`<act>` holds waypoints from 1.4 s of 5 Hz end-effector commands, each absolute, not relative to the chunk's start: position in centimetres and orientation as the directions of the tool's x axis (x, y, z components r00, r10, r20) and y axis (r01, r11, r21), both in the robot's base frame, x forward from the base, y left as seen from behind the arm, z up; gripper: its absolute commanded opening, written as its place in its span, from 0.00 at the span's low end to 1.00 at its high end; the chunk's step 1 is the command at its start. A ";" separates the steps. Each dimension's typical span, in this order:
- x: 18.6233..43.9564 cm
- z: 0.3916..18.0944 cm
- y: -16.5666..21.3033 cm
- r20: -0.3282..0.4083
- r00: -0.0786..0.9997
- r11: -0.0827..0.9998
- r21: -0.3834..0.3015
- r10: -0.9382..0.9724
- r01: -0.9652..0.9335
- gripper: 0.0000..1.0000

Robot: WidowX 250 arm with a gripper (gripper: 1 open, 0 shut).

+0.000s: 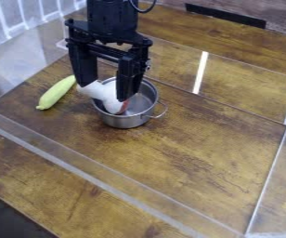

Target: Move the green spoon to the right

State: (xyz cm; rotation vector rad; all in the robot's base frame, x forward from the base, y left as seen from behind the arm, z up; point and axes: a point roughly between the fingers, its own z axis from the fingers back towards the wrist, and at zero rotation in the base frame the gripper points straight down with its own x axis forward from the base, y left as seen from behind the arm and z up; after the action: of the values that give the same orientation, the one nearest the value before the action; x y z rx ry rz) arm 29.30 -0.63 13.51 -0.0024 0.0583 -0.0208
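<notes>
- Probably the green spoon (pixel 57 92) is light, stiff, slippery plastic.
- Best pinched across its middle.
- Gripper (pixel 107 86) jaws apart, empty, over the pot (pixel 150 113).

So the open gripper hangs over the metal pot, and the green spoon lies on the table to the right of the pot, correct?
Not quite. In the camera view the green spoon lies on the table to the left of the metal pot, not the right. The rest holds: the gripper is open and hangs over the pot.
</notes>
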 end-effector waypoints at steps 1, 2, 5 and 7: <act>28.7 12.2 -0.6 -0.094 0.996 1.000 -0.002 -0.006 0.005 1.00; 28.8 11.4 -0.3 -0.102 0.994 0.999 0.000 0.042 -0.042 1.00; 29.2 9.5 8.7 -0.010 1.000 1.000 0.023 -0.012 0.012 1.00; 30.7 6.8 12.3 0.064 0.993 0.995 0.027 -0.095 0.093 1.00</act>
State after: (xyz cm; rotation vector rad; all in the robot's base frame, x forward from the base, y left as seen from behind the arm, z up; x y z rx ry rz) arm 30.12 11.30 5.32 -0.0010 -0.0139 -0.1049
